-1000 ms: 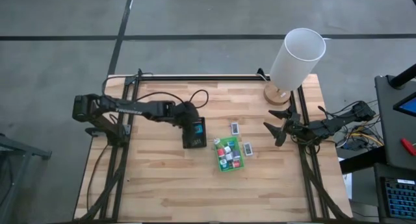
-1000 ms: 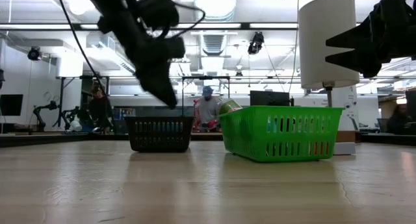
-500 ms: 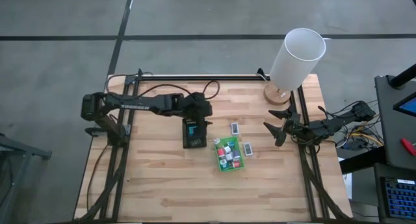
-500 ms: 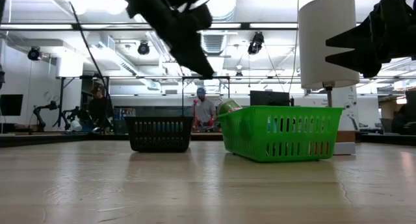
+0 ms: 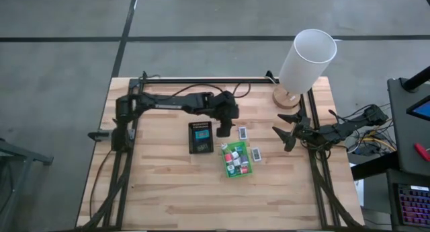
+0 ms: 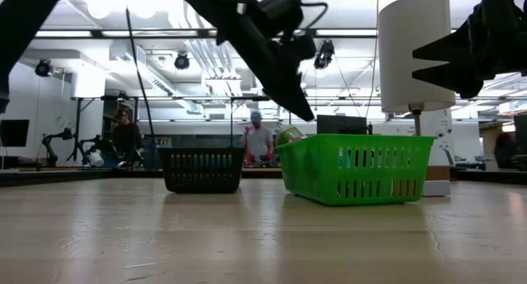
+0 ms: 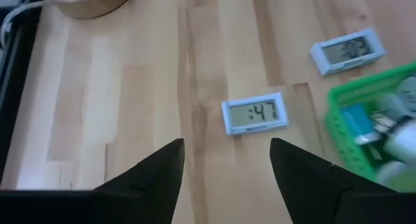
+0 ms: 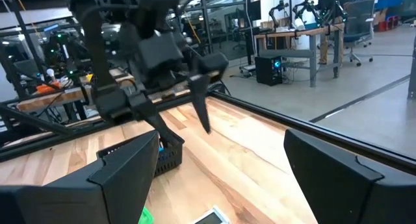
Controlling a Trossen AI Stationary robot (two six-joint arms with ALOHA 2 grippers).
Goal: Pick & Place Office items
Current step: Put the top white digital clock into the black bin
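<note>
A: What's the left gripper doing?
B: Hanging part open, empty, over a little white packet lying flat on the table, beside the green tray.
A: Next?
B: Prob. drop down, pinch it. Right gripper waits open at the table edge.

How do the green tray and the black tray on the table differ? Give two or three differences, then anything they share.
The green tray is bright and lies tilted; the black tray is dark and lies square to the table's edges. The green tray holds many small coloured pieces; the black tray shows mainly a teal piece. Both are rectangular baskets with slotted walls, standing side by side.
</note>
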